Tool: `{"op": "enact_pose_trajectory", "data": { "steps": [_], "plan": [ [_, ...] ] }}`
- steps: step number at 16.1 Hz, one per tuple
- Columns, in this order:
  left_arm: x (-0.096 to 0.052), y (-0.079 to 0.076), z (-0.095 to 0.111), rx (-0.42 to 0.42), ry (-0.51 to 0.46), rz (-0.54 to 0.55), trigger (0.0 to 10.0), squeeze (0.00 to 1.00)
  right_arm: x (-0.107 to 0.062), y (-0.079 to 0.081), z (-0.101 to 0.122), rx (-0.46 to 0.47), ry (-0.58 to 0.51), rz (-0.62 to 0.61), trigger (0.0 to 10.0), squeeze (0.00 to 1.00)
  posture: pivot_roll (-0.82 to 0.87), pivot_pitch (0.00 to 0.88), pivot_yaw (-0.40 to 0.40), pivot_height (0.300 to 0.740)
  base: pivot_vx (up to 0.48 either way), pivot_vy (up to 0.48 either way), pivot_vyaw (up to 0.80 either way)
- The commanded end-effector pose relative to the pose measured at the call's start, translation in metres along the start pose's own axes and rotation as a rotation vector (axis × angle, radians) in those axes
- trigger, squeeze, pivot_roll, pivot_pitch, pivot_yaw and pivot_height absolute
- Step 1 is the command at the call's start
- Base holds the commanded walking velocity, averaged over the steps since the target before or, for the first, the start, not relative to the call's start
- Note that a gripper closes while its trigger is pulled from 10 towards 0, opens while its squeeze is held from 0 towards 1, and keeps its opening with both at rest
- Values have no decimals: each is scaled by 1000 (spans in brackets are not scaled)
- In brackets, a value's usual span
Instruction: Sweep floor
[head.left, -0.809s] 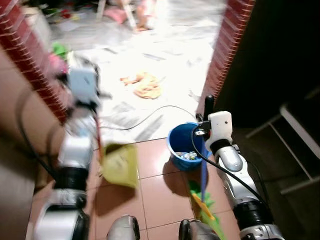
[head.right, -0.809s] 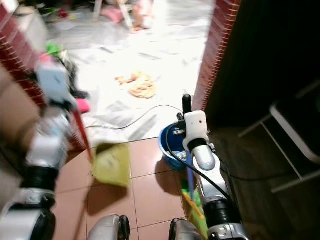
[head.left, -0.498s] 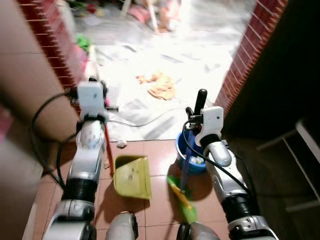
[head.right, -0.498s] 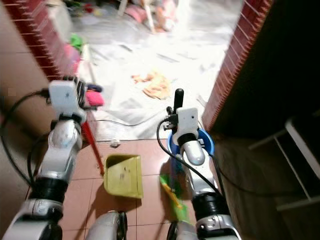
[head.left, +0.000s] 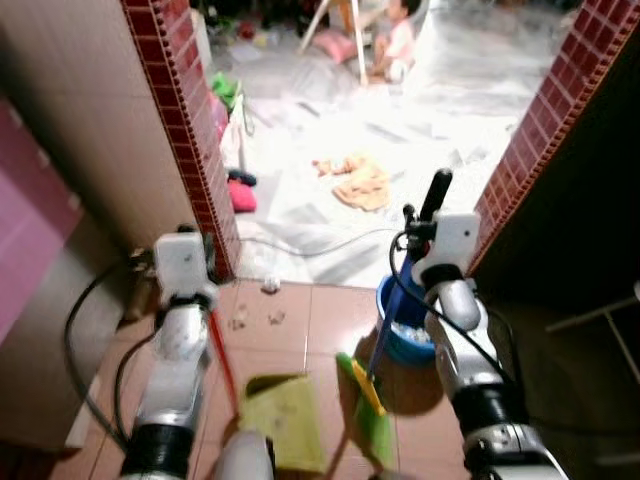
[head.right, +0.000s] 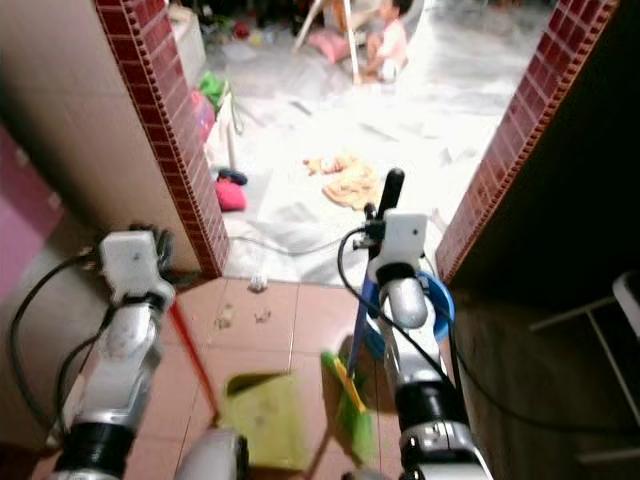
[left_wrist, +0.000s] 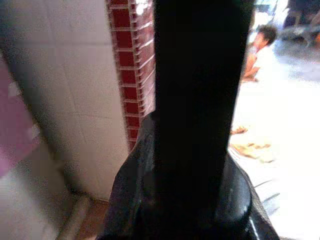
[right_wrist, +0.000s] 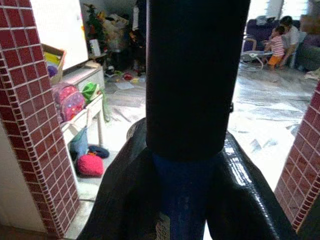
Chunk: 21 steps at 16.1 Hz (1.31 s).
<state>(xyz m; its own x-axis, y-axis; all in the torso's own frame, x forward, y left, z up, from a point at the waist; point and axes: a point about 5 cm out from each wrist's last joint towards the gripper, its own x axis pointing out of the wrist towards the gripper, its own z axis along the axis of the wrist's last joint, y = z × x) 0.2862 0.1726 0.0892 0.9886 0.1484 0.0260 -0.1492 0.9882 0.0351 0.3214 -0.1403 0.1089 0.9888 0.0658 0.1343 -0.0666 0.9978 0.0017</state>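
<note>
Since the earlier frames our view has swung and lifted, so the doorway sits more centrally and the dustpan (head.left: 285, 437) now lies low at the frame edge. On the left, our left gripper (head.left: 200, 262) has its jaws clamped on the dustpan's red handle (head.left: 222, 358). On the right, our right gripper (head.left: 436, 196) has its jaws clamped on the blue broom handle (right_wrist: 180, 200), the green broom head (head.left: 362, 408) resting on the terracotta tile floor (head.left: 300, 320) beside the blue bucket (head.left: 400, 335). Scraps of litter (head.left: 255, 316) lie near the threshold. Beyond the red brick pillars (head.left: 190, 110), the bright room holds an orange cloth (head.left: 358, 182), a cable (head.left: 310, 246) and a seated person (head.left: 395, 45).
</note>
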Motion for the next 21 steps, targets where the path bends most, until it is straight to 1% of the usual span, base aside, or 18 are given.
{"op": "enact_pose_trajectory", "data": {
  "steps": [1, 2, 3, 4, 5, 6, 7, 8, 9, 10, 12, 13, 14, 15, 16, 17, 19, 21],
  "plan": [
    [4, 6, 15, 20, -78, -4, 10000, 0, -2, -8, 4, 1, -28, -32, 10000, 0, 1, 0, 11, 740, 0, 0, 0],
    [6, 8, 19, 37, -107, 13, 10000, 0, -3, -8, 2, -1, -26, -30, 10000, 0, 0, 0, 11, 740, 0, 0, 0],
    [11, 10, 24, 25, -120, 28, 10000, 0, -4, -9, 1, -9, -23, -28, 10000, 0, 3, 0, 8, 740, 0, 0, 0],
    [16, 8, 28, -22, -115, 21, 10000, 0, -4, -10, 0, -10, -21, -30, 10000, 0, 7, 0, 7, 740, 0, 0, 0],
    [19, 2, 34, -42, -144, -35, 10000, 0, -2, -11, -1, -10, -15, -32, 10000, 0, 22, 0, 6, 740, 0, 0, 0],
    [19, -3, 38, -17, -178, -68, 10000, 0, -1, -12, -2, -7, -11, -33, 10000, 0, 32, 0, 5, 740, 0, 0, 0],
    [19, -6, 39, -35, -171, -77, 10000, 0, 2, -11, -2, -7, -8, -34, 10000, 0, 35, 0, 3, 740, 0, 0, 0],
    [17, -8, 37, -9, -178, -79, 10000, 0, 5, -10, 0, 0, -10, -42, 10000, 0, 39, 0, 0, 740, 0, 0, 0],
    [15, -9, 34, -25, -162, -69, 10000, 0, 7, -9, 2, -10, -21, -42, 10000, 0, 34, 0, -6, 740, 0, 0, 0],
    [10, -10, 29, -22, -127, -74, 10000, 0, 5, -11, 4, -16, -29, -46, 10000, 0, 32, 0, -10, 740, 0, 0, 0],
    [5, -9, 27, -9, -123, -74, 10000, 0, 0, -15, 2, -14, -22, -52, 10000, 0, 31, 0, -5, 740, 0, 0, 0],
    [0, -8, 24, -2, -111, -77, 10000, 0, -5, -17, -2, -18, -14, -57, 10000, 0, 26, 0, 6, 740, 0, 0, 0],
    [-2, -7, 23, 15, -111, -88, 10000, 0, -7, -17, -4, -16, -5, -60, 10000, 0, 19, 0, 10, 740, 0, 0, 0],
    [-3, -7, 22, -8, -88, -77, 10000, 0, -7, -15, -2, -7, -7, -58, 10000, 0, 14, 0, 10, 740, 0, 0, 0],
    [-3, -10, 24, -36, -76, -81, 10000, 0, -5, -11, 3, -20, -27, -30, 10000, 0, 14, 0, 9, 740, 0, 0, -681],
    [-2, -13, 28, -52, -80, -92, 10000, 0, -4, -9, 3, -16, -25, -21, 10000, 0, 13, 0, 3, 740, 0, 480, 0],
    [-1, -15, 33, -67, -69, -80, 10000, 0, -3, -7, 3, -13, -16, -14, 10000, 0, 11, 0, -2, 740, 0, 480, 0],
    [-3, -18, 39, -73, -83, -85, 10000, 0, 1, -5, 8, -8, -26, 2, 10000, 0, 14, 0, -12, 740, 0, 480, 0]
  ]
}}
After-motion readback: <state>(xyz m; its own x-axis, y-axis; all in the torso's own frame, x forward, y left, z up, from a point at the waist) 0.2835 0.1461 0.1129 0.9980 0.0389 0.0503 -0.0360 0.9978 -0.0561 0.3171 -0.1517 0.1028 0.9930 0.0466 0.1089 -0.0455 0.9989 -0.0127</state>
